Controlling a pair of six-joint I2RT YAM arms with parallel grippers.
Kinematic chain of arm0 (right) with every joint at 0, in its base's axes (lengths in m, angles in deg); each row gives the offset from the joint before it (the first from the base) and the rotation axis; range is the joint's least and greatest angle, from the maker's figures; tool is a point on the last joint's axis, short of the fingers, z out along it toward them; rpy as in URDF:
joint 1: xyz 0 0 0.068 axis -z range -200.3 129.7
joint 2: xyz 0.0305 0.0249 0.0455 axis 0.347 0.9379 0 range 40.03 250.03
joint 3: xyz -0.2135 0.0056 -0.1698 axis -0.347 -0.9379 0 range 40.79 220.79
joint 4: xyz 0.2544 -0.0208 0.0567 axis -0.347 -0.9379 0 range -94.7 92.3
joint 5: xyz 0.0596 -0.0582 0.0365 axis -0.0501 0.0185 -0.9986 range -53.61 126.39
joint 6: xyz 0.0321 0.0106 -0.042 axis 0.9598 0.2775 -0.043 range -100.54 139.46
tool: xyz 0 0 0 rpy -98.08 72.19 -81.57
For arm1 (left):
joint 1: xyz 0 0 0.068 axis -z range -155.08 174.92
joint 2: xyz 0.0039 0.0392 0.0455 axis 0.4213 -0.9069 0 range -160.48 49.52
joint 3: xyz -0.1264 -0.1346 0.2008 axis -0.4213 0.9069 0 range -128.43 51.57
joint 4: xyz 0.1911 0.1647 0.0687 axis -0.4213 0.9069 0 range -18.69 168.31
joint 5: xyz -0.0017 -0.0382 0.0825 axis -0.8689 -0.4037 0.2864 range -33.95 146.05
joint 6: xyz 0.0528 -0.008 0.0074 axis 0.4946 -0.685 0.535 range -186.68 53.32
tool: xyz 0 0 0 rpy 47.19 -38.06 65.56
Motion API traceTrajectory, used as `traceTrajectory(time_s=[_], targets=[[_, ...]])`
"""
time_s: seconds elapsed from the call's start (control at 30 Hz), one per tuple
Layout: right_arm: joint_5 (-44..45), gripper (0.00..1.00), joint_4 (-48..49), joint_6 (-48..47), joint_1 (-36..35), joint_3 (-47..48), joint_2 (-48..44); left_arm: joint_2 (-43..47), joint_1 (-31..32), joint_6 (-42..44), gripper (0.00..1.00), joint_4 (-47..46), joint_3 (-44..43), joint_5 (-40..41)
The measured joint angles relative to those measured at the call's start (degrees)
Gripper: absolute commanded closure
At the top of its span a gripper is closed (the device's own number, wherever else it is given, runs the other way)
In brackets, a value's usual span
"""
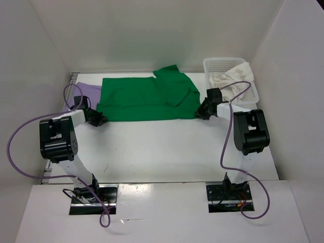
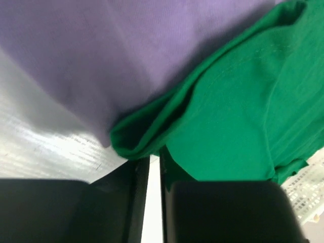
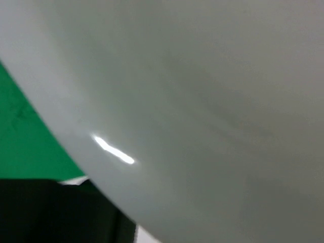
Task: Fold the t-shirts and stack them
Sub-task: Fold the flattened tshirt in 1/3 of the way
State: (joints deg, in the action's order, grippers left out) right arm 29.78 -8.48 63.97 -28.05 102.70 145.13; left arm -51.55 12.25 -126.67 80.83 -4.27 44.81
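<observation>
The bright green t-shirt (image 1: 147,98) lies spread along the back of the table, with one side folded over at the right. The lavender t-shirt (image 1: 88,93) lies under its left end. The creamy white t-shirt (image 1: 230,78) is bunched in the basket. My left gripper (image 1: 101,120) is at the green shirt's near-left corner. In the left wrist view its jaws (image 2: 154,162) are almost shut, pinching a raised fold of green cloth (image 2: 238,111) over the lavender cloth (image 2: 101,55). My right gripper (image 1: 201,112) is at the green shirt's near-right corner. Its jaws are hidden.
The white mesh basket (image 1: 217,63) stands at the back right, and its rim shows in the left wrist view (image 2: 304,197). A blurred pale grey surface (image 3: 202,101) fills most of the right wrist view, with green cloth (image 3: 25,136) at the left. White walls close in the table.
</observation>
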Motion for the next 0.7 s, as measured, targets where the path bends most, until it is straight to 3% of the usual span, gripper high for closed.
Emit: traceTrajectory(time_s=[0.03,0.07,0.13,0.23,0.43,0.7], targets=[[0.8,0.84,0.8,0.0,0.0,0.0,0.5,-0.2,0.1,-0.2,0.87,-0.1,-0.2,0.3],[1.0,0.90,1.2,0.2,0.0,0.1,0.6,-0.5,0.3,-0.3,0.95,-0.2,-0.4,0.6],[1.3,0.95,1.3,1.0,0.0,0.3,0.7,-1.0,0.7,-0.4,1.00,-0.1,-1.1,1.0],[1.6,1.00,1.3,1.3,0.0,0.4,0.7,-0.9,1.1,-0.2,1.00,0.1,-2.5,1.3],[1.7,1.00,0.6,2.1,-0.3,-1.0,-2.5,2.1,1.4,0.2,1.00,1.0,-3.0,1.3],[2.1,1.00,-2.6,2.4,-0.4,-9.8,-19.8,11.3,1.4,3.2,1.00,3.4,-0.6,0.5]])
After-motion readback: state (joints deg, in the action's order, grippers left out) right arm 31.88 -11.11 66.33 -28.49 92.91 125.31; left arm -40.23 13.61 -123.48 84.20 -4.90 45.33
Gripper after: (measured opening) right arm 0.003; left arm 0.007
